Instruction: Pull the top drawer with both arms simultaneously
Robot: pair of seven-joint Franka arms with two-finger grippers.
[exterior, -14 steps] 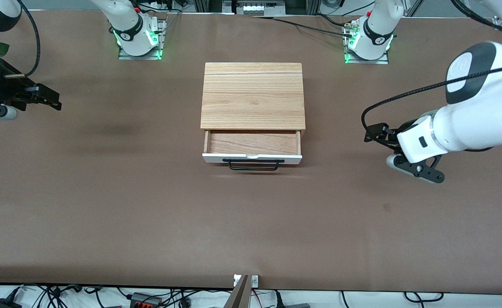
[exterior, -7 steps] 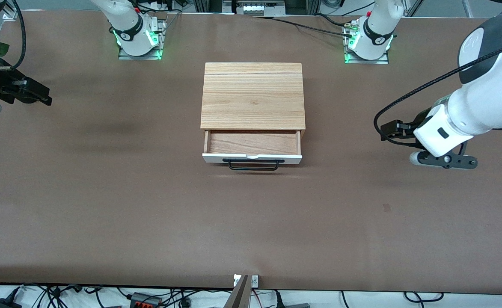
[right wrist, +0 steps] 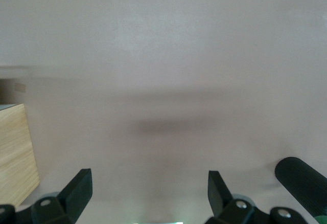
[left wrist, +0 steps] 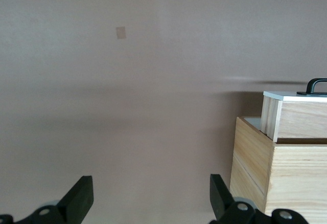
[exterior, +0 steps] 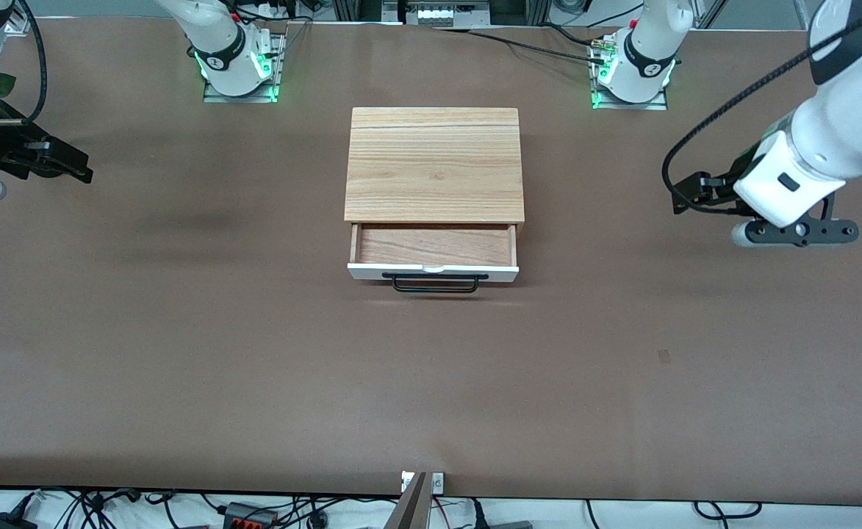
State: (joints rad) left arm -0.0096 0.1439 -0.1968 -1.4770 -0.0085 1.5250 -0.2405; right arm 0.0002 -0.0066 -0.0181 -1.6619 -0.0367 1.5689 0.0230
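The light-wood box (exterior: 434, 164) stands at the centre of the brown table (exterior: 181, 353), midway between the two arm bases. The top drawer (exterior: 433, 253) projects from the box at the 6 o'clock side of the front view, toward the front camera; its pale wood inside is exposed and its white front panel carries the thin black bar handle (exterior: 434, 283) at the nearest edge. In the left wrist view the drawer (left wrist: 294, 114) shows as a step protruding from the box body (left wrist: 271, 175), with one end of the handle (left wrist: 314, 86) visible above the white panel. The left gripper (exterior: 798, 232) hangs over bare table toward the left arm's end, at roughly 3 o'clock from the drawer and well apart from it; it touches nothing. Its fingers (left wrist: 79, 198) are spread wide with only tabletop between them, as the left wrist view confirms. The right gripper (exterior: 59, 165) is over the table at the right arm's end, at roughly 10 o'clock from the drawer, well apart from the box. Its fingers (right wrist: 76, 191) are likewise spread apart and grip nothing; a corner of the box (right wrist: 15, 155) appears at the edge of the right wrist view. A small pale patch (exterior: 664, 357) marks the tabletop at about 4 o'clock from the drawer.
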